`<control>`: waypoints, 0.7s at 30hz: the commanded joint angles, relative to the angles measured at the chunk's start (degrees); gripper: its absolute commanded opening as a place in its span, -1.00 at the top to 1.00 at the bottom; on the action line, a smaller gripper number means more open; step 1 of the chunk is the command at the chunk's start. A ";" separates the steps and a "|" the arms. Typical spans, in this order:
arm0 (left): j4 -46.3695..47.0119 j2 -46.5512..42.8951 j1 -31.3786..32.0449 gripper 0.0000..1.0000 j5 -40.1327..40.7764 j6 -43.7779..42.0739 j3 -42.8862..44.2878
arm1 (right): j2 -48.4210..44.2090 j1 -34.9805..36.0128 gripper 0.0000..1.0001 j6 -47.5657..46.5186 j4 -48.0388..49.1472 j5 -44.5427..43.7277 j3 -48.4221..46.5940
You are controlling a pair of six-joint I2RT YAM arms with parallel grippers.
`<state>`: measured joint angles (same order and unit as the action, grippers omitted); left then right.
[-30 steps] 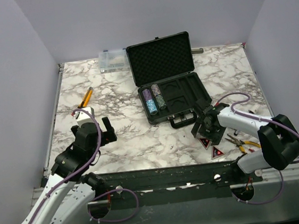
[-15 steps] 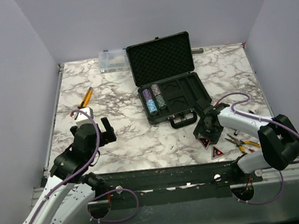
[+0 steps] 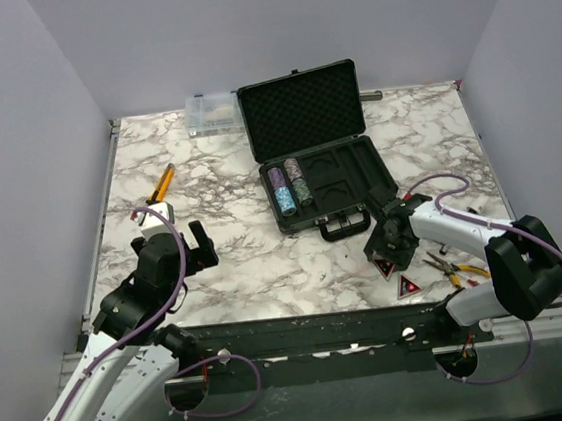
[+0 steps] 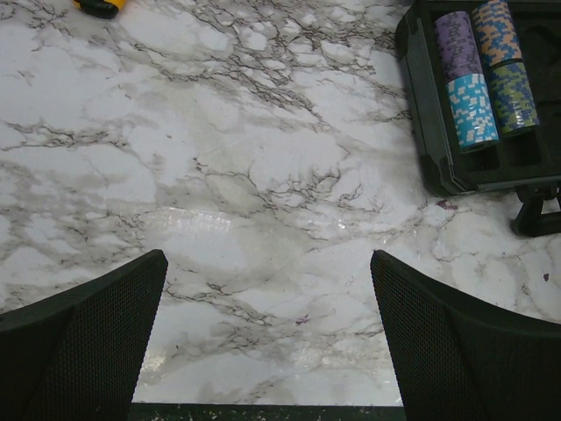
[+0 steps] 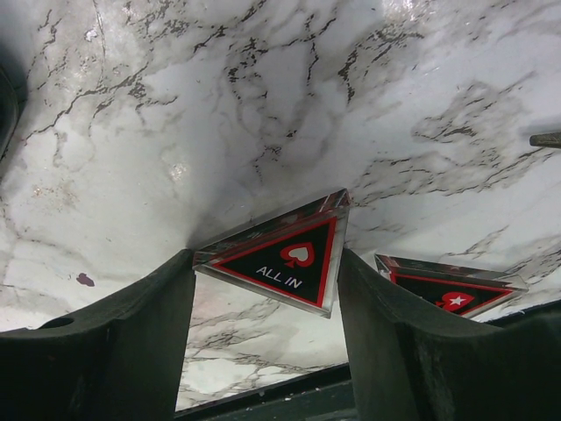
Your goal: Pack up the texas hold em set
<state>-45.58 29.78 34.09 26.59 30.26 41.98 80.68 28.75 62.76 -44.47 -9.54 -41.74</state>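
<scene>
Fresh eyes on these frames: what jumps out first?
The open black briefcase stands out at far centre, with chip stacks lying in its left slots. Nearer the arms, the right gripper straddles a red-black "ALL IN" triangle, jaws at its sides. A second triangle lies beside it.

The right gripper point(image 3: 387, 252) is down on 1 red-black triangle point(image 3: 386, 268), near the open briefcase point(image 3: 321, 156).

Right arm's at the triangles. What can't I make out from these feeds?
- Right wrist: whether the fingers pinch the ALL IN triangle; contact edges are shadowed.
- Right wrist: second triangle, partly behind a finger.
- Left wrist: case, right half out of frame.
- Top: organiser box contents, too small.
</scene>
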 commanded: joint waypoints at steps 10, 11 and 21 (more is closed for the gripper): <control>-0.30 -0.65 -0.26 -0.96 0.82 0.41 -0.40 | -4.25 -0.12 -0.04 -0.71 -0.12 -3.74 -4.93; -0.32 -0.74 -0.26 -0.96 0.83 0.41 -0.40 | -4.54 -0.10 -0.04 -0.86 -0.64 -4.09 -5.42; -0.21 -0.94 -0.25 -0.96 0.66 0.33 -0.45 | -6.51 -0.10 0.01 -1.86 -7.09 -9.03 -15.30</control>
<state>-45.58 29.45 34.09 26.59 30.44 41.98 76.03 28.75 61.76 -47.64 -14.20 -52.23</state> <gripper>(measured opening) 0.982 0.616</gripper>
